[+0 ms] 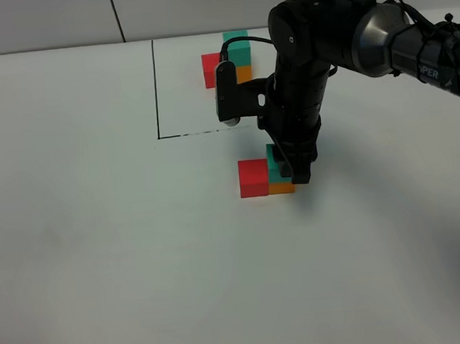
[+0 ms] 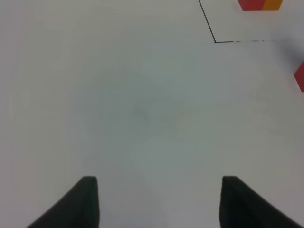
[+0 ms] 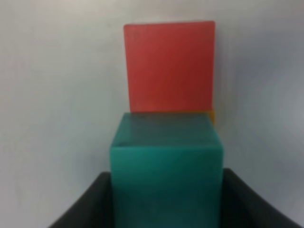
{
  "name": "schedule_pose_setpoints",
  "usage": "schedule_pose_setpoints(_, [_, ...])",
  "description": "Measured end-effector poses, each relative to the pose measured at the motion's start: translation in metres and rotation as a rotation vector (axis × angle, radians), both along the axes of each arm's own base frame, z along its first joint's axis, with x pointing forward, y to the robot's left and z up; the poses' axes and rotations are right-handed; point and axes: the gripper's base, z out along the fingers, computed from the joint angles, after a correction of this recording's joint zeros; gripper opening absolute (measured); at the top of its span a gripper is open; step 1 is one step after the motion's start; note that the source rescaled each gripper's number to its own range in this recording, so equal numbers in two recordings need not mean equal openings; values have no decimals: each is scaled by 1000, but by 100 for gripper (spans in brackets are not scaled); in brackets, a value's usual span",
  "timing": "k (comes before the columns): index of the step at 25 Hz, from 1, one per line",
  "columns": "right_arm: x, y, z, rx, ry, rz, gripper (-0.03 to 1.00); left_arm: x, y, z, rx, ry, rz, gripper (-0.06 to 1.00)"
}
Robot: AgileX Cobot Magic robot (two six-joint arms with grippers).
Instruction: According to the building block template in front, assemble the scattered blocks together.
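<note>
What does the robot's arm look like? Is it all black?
Mostly. The right arm is chunky and glossy black with rounded joints, one shiny silver-grey section near the elbow, and white lettering further back. Thin black cables loop around it, and a small black camera box sits on its wrist. Both grippers have flat black fingers; the right gripper looks the same.

Black jointed arm (image 1: pixel 302 79), silver cuff, thin black cables
</note>
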Motion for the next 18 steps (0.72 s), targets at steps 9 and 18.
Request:
schedule_pose_setpoints(9, [1,1,0,9,-10,-25,3,0,0,0,0,0,0,23])
schedule_pose_setpoints(18, [4,2,1,22,-36,-50,3,0,0,0,0,0,0,23])
